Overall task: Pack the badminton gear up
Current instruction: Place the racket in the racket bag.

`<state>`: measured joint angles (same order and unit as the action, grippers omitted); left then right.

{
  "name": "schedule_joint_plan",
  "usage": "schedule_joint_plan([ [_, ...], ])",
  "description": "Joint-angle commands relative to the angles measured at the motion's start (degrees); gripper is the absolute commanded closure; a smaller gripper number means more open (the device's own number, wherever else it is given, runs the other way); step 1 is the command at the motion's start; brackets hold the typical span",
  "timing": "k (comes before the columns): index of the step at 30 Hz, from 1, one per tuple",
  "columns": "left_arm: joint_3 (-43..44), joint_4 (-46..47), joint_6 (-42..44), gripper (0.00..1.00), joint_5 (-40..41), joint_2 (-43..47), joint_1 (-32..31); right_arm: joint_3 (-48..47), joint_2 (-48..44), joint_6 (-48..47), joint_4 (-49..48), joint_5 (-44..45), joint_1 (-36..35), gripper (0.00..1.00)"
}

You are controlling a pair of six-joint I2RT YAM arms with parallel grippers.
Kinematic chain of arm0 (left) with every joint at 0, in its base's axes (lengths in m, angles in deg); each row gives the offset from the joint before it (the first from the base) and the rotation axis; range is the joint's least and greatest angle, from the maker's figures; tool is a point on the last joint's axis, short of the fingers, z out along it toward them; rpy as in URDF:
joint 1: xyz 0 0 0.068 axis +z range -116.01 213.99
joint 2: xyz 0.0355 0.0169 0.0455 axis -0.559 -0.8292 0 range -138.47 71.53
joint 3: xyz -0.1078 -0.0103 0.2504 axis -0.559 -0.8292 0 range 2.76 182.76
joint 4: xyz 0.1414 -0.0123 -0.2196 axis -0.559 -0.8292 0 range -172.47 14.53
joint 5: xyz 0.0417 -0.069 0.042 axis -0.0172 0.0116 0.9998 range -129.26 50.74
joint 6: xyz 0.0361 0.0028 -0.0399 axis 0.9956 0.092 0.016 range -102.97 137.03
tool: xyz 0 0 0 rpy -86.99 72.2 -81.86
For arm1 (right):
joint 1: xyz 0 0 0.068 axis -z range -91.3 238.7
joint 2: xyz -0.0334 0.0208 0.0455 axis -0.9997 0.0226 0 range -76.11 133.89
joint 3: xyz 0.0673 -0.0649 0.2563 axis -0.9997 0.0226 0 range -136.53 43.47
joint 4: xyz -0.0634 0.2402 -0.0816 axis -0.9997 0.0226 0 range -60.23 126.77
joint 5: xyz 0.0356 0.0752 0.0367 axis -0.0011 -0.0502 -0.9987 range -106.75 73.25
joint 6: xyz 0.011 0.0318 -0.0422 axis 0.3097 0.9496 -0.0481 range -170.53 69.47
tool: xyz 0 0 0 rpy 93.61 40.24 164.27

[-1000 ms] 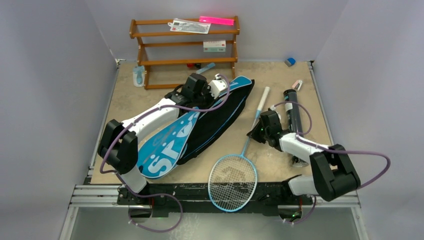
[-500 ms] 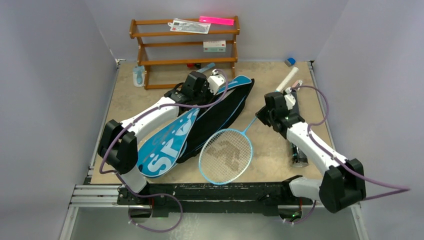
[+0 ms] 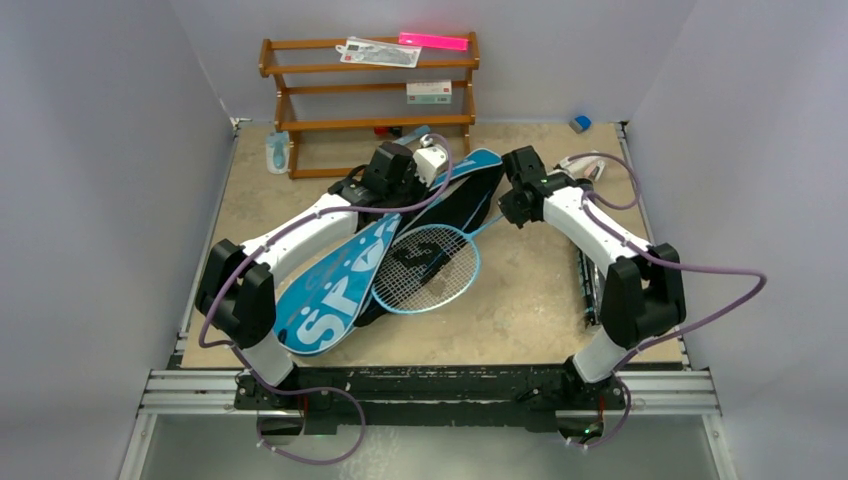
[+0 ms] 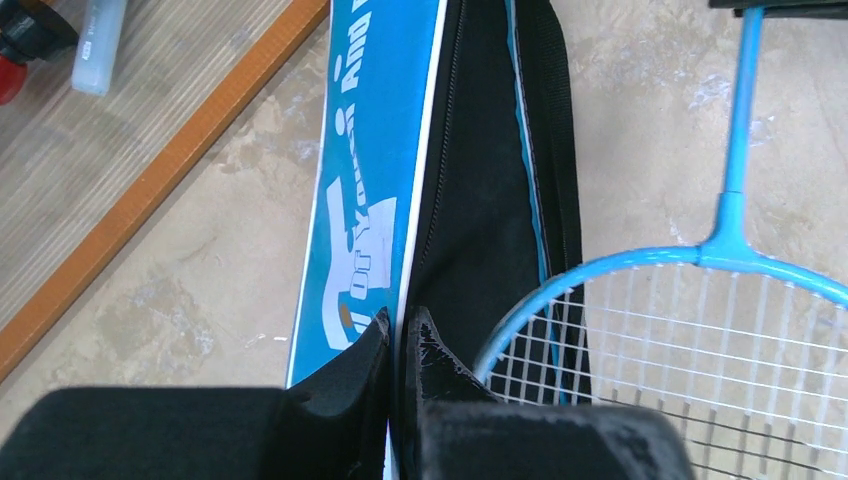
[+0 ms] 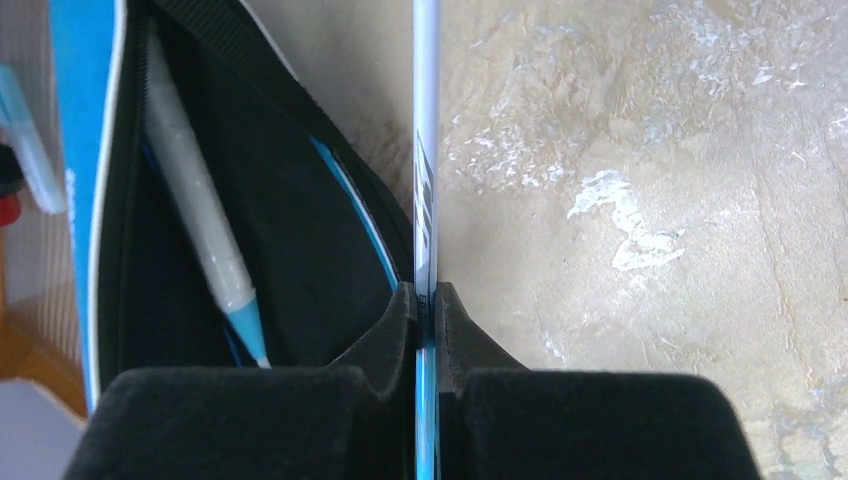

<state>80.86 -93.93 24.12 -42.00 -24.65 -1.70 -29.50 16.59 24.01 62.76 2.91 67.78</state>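
The blue bag (image 3: 330, 290) lettered SPORT lies on the table with its black inside (image 3: 445, 210) showing. My left gripper (image 3: 398, 180) is shut on the edge of the bag's blue flap (image 4: 365, 220), its fingertips (image 4: 380, 345) pinching the white piping. My right gripper (image 3: 512, 205) is shut on the thin shaft (image 5: 427, 200) of a light-blue racket. That racket's strung head (image 3: 425, 268) lies across the bag's black side. A second racket's white handle (image 5: 195, 190) rests inside the bag. The black tube (image 3: 584, 285) lies at the right, mostly hidden behind my right arm.
The brown wooden rack (image 3: 370, 100) stands at the back with small items on its shelves. A pale-blue bottle (image 3: 277, 152) stands to its left. A small blue object (image 3: 580, 123) sits in the far right corner. Grey walls close the table in on three sides.
My right arm has swung the racket left and toward the back, from the near table edge until its head lies on the bag. The left gripper has kept its hold on the flap.
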Motion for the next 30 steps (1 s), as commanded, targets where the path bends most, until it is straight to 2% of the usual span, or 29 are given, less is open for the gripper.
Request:
schedule_joint_plan([
  [1,2.67,4.20,-2.88,1.00,-3.39,1.75,0.12,-2.88,0.73,5.89,2.17,4.72,-0.45,1.00],
  [7,4.14,3.30,-5.94,1.00,-6.95,1.17,0.15,-3.52,2.73,7.96,1.37,7.49,-2.35,1.00],
  [12,4.16,3.27,-6.43,1.00,-7.97,1.09,0.16,-3.73,2.84,15.51,2.93,14.64,-10.15,1.00],
  [19,4.16,3.65,-6.65,1.00,-9.22,1.17,0.32,-3.38,4.46,25.03,3.19,16.44,-18.45,1.00],
  [25,3.35,5.85,-12.09,1.00,-13.37,2.24,1.69,0.95,4.02,26.82,-4.84,17.75,-22.55,1.00],
  [30,3.77,6.76,-17.51,1.00,-18.09,1.79,3.79,-1.11,4.60,33.87,3.79,21.65,-21.95,1.00],
])
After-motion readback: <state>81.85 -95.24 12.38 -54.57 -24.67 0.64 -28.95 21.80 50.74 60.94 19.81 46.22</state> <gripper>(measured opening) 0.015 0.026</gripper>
